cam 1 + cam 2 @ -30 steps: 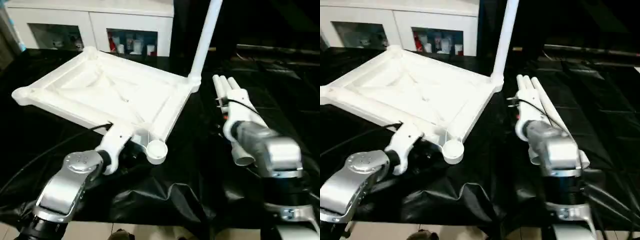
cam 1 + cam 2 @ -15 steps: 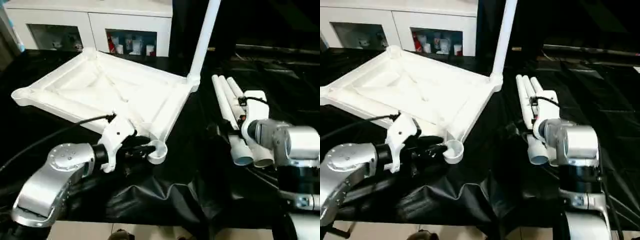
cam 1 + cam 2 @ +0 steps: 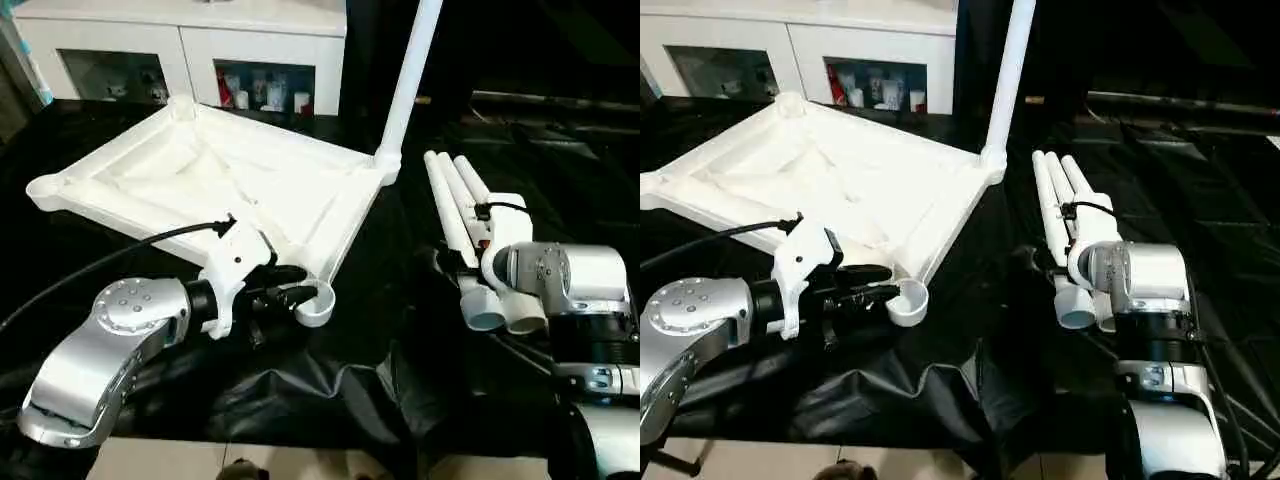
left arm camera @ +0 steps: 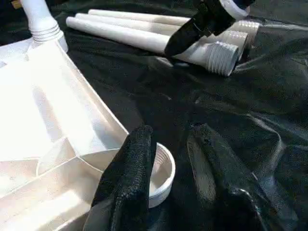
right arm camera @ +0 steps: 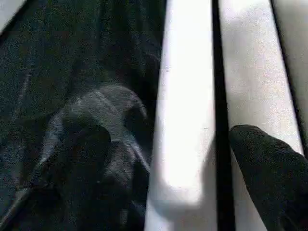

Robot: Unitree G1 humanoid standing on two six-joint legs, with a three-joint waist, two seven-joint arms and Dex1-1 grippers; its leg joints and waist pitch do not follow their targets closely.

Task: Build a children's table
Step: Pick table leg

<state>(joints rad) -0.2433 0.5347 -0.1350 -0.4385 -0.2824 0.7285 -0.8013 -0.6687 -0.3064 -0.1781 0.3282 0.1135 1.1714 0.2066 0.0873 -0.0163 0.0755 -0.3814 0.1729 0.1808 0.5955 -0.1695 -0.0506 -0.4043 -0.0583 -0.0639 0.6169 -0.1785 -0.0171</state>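
Tabletop [image 3: 230, 190]: lies underside up on the black-draped desk [image 3: 120, 120], one leg [image 3: 408, 70] already standing in its far right socket – a shove on the rim could skid the whole slab and tilt that leg.
Loose legs [image 3: 455, 205]: three lie side by side on the desk, right of the tabletop – a off-centre pinch could roll them apart or drag a neighbour along.
Near socket [image 3: 316, 301]: empty – the left fingers [image 4: 127, 187] hover above it, part closed; too light a hold and the corner slips free.
Right fingers [image 5: 269, 163]: spread wide over one loose leg, not yet gripping – closing askew could squirt the tube out.
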